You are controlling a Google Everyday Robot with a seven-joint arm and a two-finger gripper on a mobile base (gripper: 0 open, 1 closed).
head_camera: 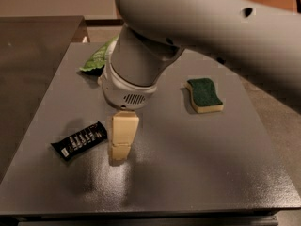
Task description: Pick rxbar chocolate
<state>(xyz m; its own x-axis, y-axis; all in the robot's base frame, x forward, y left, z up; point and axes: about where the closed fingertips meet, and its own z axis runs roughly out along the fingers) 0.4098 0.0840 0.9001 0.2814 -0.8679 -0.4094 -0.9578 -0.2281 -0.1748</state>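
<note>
The rxbar chocolate point(80, 140) is a flat black bar with white lettering. It lies at the front left of the grey table point(197, 168). My gripper point(120, 149) hangs from the big grey arm. Its cream fingers point down, just right of the bar's right end, well above the table top. I see nothing held in it.
A green-topped yellow sponge point(204, 95) lies at the right middle of the table. A green-and-white snack bag point(98, 58) lies at the back left, partly hidden by my arm. A darker counter point(33, 46) adjoins the table's left side.
</note>
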